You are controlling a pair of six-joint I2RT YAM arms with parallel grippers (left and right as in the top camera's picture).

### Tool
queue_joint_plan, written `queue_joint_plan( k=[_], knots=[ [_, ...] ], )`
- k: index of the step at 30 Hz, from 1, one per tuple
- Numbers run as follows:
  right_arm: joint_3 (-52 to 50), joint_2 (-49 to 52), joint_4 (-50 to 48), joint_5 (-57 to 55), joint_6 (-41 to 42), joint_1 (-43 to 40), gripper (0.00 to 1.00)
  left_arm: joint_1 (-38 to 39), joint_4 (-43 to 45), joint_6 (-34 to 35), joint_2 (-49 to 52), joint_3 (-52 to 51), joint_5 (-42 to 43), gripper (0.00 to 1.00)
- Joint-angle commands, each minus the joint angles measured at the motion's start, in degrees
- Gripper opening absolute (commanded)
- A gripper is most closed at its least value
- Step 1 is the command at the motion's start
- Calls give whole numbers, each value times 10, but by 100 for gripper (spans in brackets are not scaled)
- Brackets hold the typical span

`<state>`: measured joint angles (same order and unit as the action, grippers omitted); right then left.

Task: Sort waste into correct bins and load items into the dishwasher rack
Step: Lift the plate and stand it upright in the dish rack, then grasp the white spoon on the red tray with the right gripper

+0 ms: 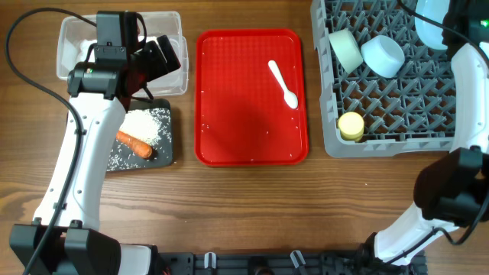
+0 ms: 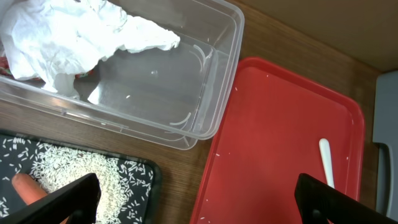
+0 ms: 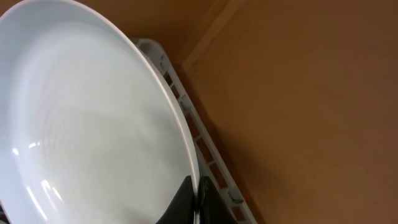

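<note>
Overhead view of a wooden table (image 1: 252,206) with two arms. At top left, a clear tub (image 1: 70,34) with white napkins (image 2: 74,31) bunched at one end, clearest from the left wrist. Just below the tub, a black tray (image 1: 165,149) holding scattered rice (image 1: 145,124) and a carrot piece (image 1: 134,143). Hovering above the tub's near corner and the black tray, the left gripper (image 2: 199,205), spread wide and empty, both fingertips at the bottom edge of its wrist view. In the middle, a red tray (image 1: 229,122) with a spoon (image 1: 283,82) lying diagonally toward its upper right and a few stray grains. At right, the grey rack (image 1: 397,114): green bowl (image 1: 345,50) and blue bowl (image 1: 382,55) tipped on their sides, side by side near the top left; yellow cup (image 1: 351,126) at the lower left corner. Over the rack's top right corner, a blue plate (image 1: 429,27), tilted. Right wrist view mostly filled by that plate, its rim pinched between the closed fingers of the right gripper (image 3: 194,202), rack wall just behind, wooden table beyond.
</note>
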<state>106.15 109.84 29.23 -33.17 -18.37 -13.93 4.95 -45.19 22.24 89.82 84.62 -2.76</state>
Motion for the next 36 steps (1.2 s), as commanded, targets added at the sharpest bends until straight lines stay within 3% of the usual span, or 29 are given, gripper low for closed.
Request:
queue_joint_plan(
  k=[1, 8, 11, 14, 15, 18, 20, 24, 27, 30, 36],
  knots=[
    [-5, 47, -23, -31, -21, -4, 4, -2, 1, 7, 0, 5, -3, 100],
    [-5, 75, -29, -36, 2, -4, 4, -2, 1, 7, 0, 5, -3, 100],
    [-5, 79, -15, 14, 6, 2, 6, -2, 1, 7, 0, 5, -3, 100],
    [-5, 79, -9, 47, 6, 9, 27, -2, 1, 7, 0, 5, -3, 100],
    [-5, 79, -7, 66, 7, 10, 45, -2, 1, 7, 0, 5, -3, 100],
    [-5, 78, -1, 75, 29, 19, 74, -2, 1, 7, 0, 5, -3, 100],
    [-4, 63, 8, 76, 52, 33, 82, -2, 1, 7, 0, 5, -3, 100],
    [-4, -14, 36, 97, 49, 112, 82, -2, 1, 7, 0, 5, -3, 100],
    [-4, -33, 100, 235, 50, 210, 75, -2, 1, 7, 0, 5, -3, 100],
    [-5, 8, 183, 362, 51, 289, 71, -2, 1, 7, 0, 5, -3, 100],
    [-5, 134, 263, 380, 107, 327, 65, -2, 1, 7, 0, 5, -3, 100]
  ],
)
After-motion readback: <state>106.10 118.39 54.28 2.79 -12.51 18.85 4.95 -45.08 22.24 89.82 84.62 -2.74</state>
